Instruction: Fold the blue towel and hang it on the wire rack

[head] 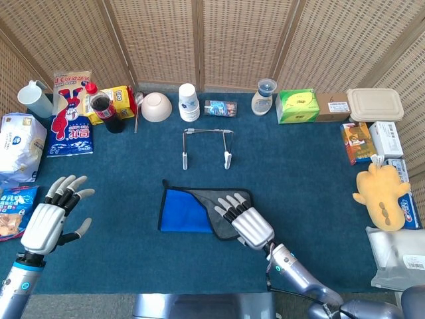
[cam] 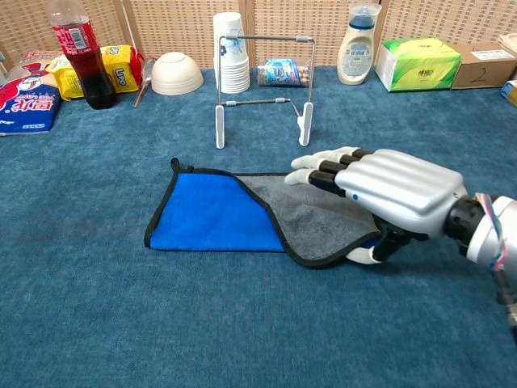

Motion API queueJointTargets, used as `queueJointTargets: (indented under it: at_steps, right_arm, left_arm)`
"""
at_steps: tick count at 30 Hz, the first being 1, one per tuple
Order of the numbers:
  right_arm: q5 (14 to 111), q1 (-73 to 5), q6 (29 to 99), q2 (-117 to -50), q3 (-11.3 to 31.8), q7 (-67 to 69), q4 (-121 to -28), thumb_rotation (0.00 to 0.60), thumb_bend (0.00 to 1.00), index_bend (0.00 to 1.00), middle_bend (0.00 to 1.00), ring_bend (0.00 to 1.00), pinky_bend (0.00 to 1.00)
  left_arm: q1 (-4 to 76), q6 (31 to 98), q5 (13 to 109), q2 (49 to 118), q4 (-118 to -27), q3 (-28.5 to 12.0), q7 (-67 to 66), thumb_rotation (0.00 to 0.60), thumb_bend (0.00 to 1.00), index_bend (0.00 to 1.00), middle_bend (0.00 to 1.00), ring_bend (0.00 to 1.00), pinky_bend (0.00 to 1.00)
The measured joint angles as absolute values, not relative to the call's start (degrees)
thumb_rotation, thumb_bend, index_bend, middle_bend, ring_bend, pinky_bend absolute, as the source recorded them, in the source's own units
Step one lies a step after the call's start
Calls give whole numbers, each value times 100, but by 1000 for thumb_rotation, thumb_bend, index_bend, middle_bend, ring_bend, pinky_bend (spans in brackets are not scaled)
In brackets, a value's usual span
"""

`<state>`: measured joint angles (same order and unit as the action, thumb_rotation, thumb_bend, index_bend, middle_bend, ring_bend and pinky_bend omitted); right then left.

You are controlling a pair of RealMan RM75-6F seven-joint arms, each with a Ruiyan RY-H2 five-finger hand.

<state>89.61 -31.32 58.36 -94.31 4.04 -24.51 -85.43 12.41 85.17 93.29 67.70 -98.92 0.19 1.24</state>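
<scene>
Head view: the right hand (head: pixel 247 222) lies palm down over the right part of the towel (head: pixel 188 211), its fingers (head: pixel 226 206) stretched out and a little apart across the grey flap, gripping nothing that shows. The blue half of the towel spreads flat to the hand's left. Beyond the fingertips stands the rack (head: pixel 206 147), well apart from the towel. The left hand (head: pixel 48 222) hangs far off to the left over bare cloth, fingers fanned wide, empty. Behind it lie snack bags (head: pixel 72 113) and a cola bottle (head: pixel 102 107).

Chest view: the right hand (cam: pixel 386 191) reaches in from the right, fingers straight and pointing left over the grey flap, the thumb (cam: pixel 365 255) down at the towel's (cam: pixel 216 218) near right corner. Whether the thumb presses the cloth or sits just beside it cannot be told. The towel is folded once, grey over blue, flat on the table (cam: pixel 121 323). The rack (cam: pixel 263 85) stands upright behind the fingertips, with paper cups (cam: pixel 231 56) and a bowl (cam: pixel 177 74) further back. The left hand does not show here.
</scene>
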Motion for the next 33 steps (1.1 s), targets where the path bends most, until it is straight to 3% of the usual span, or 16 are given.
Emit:
queueJointTargets:
  at_steps: [12,33]
  right_arm:
    - [8584,-3259,5715,-9566,490,-2306,-8828,600,237,2,1,0,0]
    - [7658,-3290,5642,-9185,889,-1008,-8763,600,239,55,7,0,0]
  left_arm:
    - [1216,8495,9342,6729,-9904,-6,227,600,256,234,100,0,0]
    - [1161,8466,9336,6762,-9941,-22,222,600,256,233,97,0,0]
